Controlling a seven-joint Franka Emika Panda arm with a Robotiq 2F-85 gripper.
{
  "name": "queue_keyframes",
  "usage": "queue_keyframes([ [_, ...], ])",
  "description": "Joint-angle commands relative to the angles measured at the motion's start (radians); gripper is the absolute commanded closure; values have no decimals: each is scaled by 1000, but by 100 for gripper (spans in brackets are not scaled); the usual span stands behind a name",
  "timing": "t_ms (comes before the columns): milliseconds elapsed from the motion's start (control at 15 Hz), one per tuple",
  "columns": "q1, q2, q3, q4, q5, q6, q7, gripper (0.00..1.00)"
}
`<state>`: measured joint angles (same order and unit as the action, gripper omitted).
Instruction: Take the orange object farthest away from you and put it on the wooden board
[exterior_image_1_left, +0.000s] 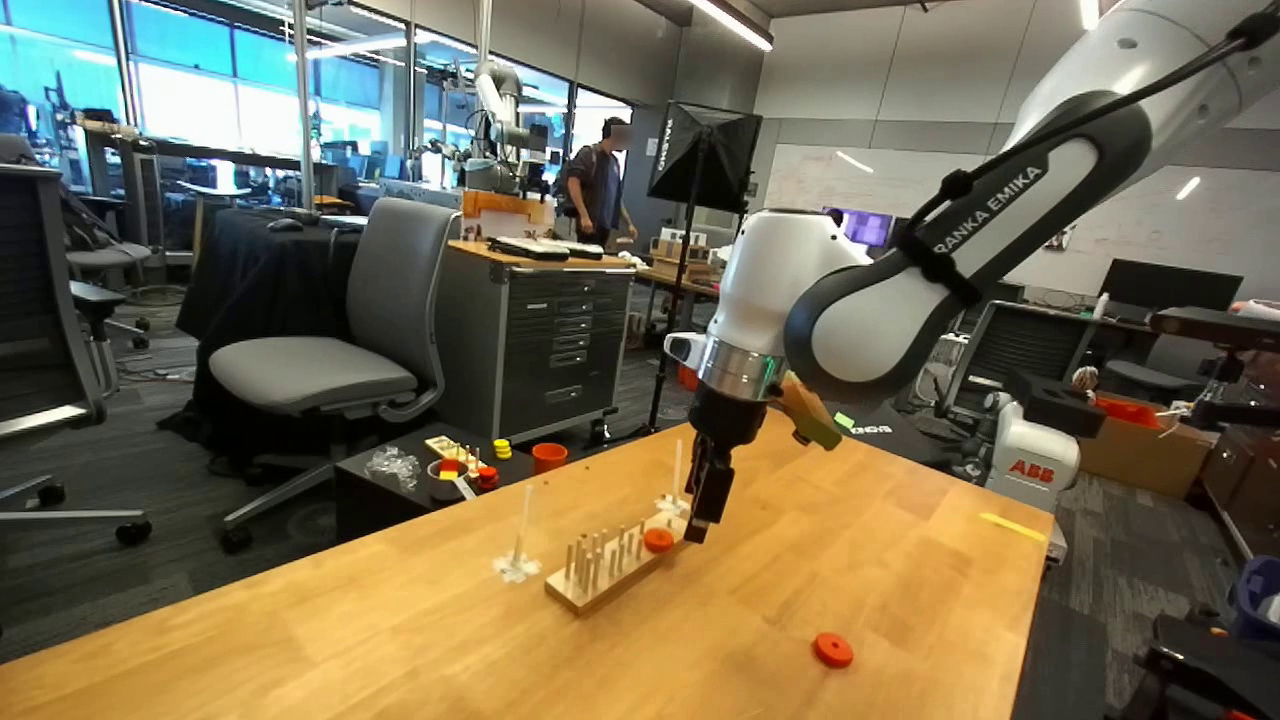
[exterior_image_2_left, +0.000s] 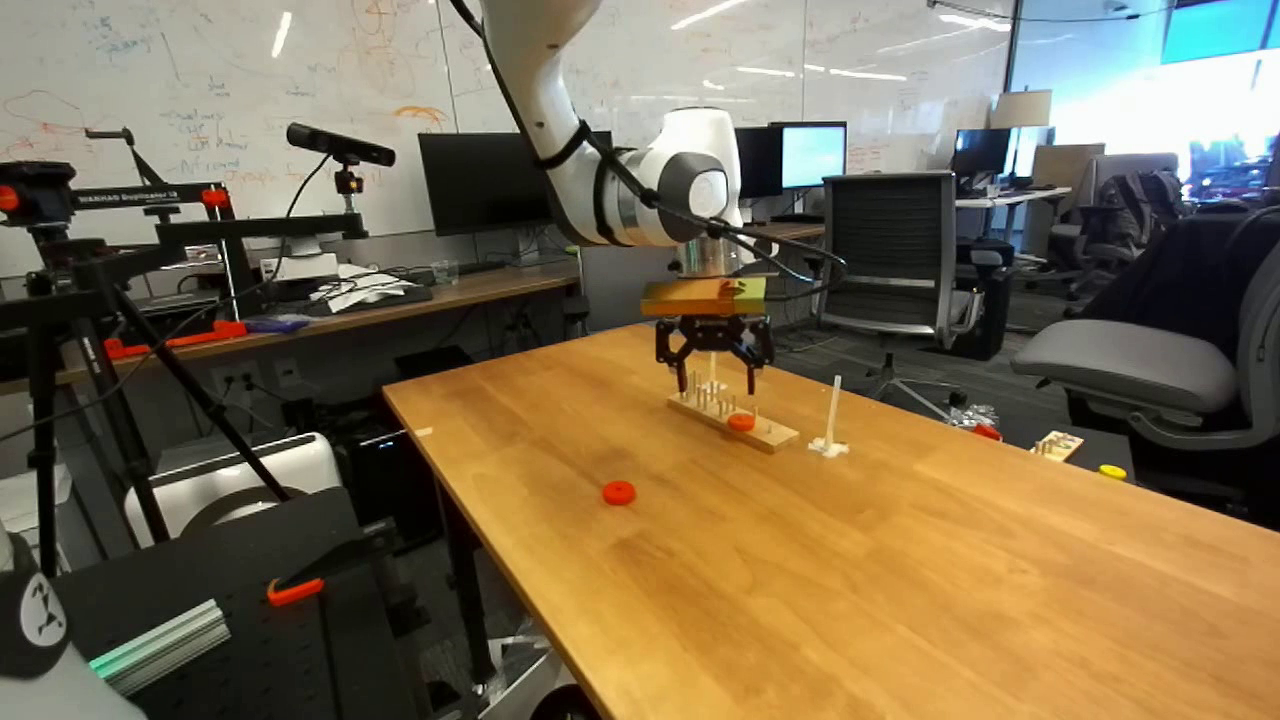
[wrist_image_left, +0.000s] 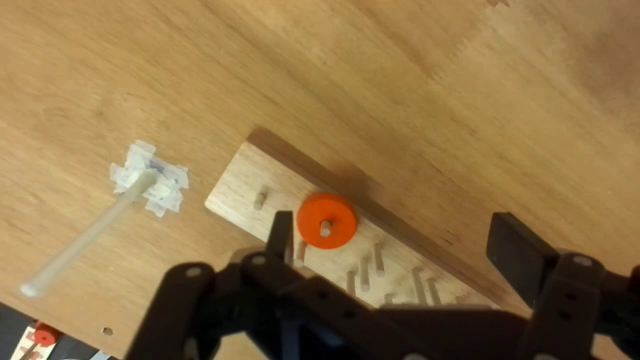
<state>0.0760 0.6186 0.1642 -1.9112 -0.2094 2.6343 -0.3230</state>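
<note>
Spread wide, the black two-fingered tool (exterior_image_2_left: 717, 388) hung over the light brown wooden surface (exterior_image_2_left: 950, 560) and had hold of nothing. Below it was the small pale wooden board (wrist_image_left: 250, 175) with thin upright pegs (wrist_image_left: 378, 260), near the long edge which faced the grey office chair (exterior_image_1_left: 330, 365). The bright orange round disc (wrist_image_left: 340, 220) was on this board; in the wrist view, one peg came through its hole. Neither finger seemed to touch it. A loose orange-red flat disc (exterior_image_2_left: 619, 493) lay nearer to the opposite long edge.

I judged that the disc on the peg was the object of the task, so the placing was probably done and only the leaving was in hand. The next move called for rising straight up, fingers apart, without catching disc or pegs. Whether the disc sat fully down, I could not tell.
</note>
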Motion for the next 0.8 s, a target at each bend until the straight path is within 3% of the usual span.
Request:
queue_keyframes([
  [0, 5, -147, -6, -159, -19, 55, -8, 0],
  [267, 18, -238, -24, -263, -58, 169, 7, 0],
  [400, -5, -266, 9, -288, -32, 152, -27, 0],
  [467, 6, -200, -5, -222, -32, 138, -9, 0],
  [733, 6, -234, -2, -258, -32, 138, -13, 0],
])
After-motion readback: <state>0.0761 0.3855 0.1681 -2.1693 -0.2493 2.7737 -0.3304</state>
